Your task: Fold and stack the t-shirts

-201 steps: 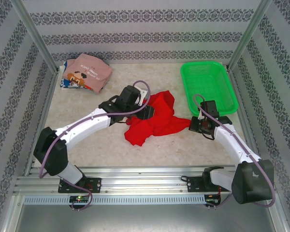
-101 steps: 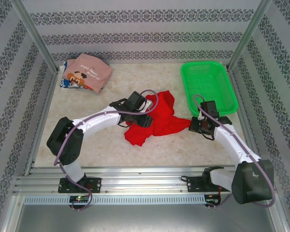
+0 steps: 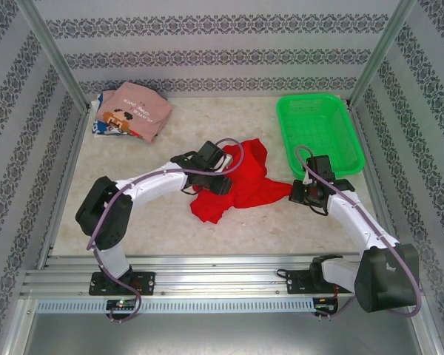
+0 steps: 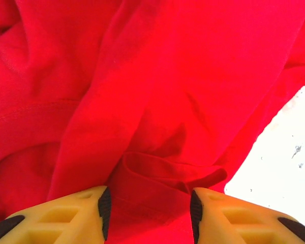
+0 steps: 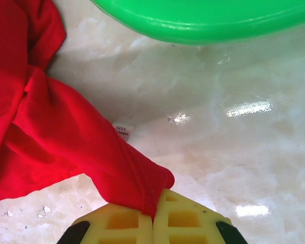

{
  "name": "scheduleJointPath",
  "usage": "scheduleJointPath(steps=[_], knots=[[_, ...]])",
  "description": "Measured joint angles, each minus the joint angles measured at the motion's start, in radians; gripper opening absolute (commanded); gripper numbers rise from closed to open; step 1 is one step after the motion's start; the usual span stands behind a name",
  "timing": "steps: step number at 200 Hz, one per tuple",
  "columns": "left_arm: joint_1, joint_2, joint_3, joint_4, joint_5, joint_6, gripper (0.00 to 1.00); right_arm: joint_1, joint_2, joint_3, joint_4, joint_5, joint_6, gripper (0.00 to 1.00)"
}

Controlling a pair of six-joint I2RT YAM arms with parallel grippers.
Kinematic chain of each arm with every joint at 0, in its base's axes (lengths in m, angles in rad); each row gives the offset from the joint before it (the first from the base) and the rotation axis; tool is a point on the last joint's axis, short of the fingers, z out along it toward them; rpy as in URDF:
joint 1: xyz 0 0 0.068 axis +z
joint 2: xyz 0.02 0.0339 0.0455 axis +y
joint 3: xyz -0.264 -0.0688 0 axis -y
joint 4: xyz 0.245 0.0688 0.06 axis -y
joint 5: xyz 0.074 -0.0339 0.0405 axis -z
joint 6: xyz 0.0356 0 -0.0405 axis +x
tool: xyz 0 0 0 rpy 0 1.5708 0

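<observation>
A plain bright red t-shirt (image 3: 240,185) lies crumpled in the middle of the table. My left gripper (image 3: 219,182) is down on its left part. In the left wrist view, that gripper (image 4: 148,213) stands open and a fold of the red cloth (image 4: 157,91) runs between its fingers. My right gripper (image 3: 294,194) is at the shirt's right tip. There it (image 5: 153,223) is shut on a bunched edge of the red shirt (image 5: 66,137), close to a small white label (image 5: 123,130). A dusty-pink printed t-shirt (image 3: 137,111) lies folded at the back left on a white-blue one (image 3: 98,127).
A green mesh basket (image 3: 284,137) stands at the back right, just beyond my right gripper, and its rim (image 5: 203,20) crosses the top of the right wrist view. Patterned walls and metal posts enclose the marble tabletop (image 3: 155,222).
The left arm has folded in, and its gripper has come down onto the red shirt. The right arm and the shirt's right tip have stayed put.
</observation>
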Motion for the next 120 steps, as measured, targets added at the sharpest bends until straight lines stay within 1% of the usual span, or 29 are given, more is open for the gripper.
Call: scheduleJointPath(steps=[23, 67, 76, 89, 100, 120], knots=[[0.0, -0.009, 0.0, 0.0, -0.009, 0.002, 0.48, 0.0, 0.0, -0.002, 0.0, -0.002, 0.0, 0.0], [-0.002, -0.003, 0.0, 0.0, -0.005, 0.004, 0.45, 0.0, 0.0, -0.003, 0.0, -0.003, 0.0, 0.0], [-0.002, 0.0, 0.0, 0.0, -0.005, 0.004, 0.42, 0.0, -0.001, -0.003, 0.0, -0.003, 0.0, 0.0], [-0.002, 0.007, 0.0, 0.0, -0.002, 0.004, 0.32, 0.0, -0.004, -0.003, 0.0, -0.003, 0.0, 0.0], [-0.002, 0.014, 0.0, 0.0, 0.003, 0.007, 0.21, 0.0, -0.007, -0.003, 0.0, -0.003, 0.0, 0.0], [-0.003, 0.017, 0.0, 0.0, 0.019, 0.01, 0.13, 0.0, -0.008, -0.003, 0.0, -0.003, 0.0, 0.0]])
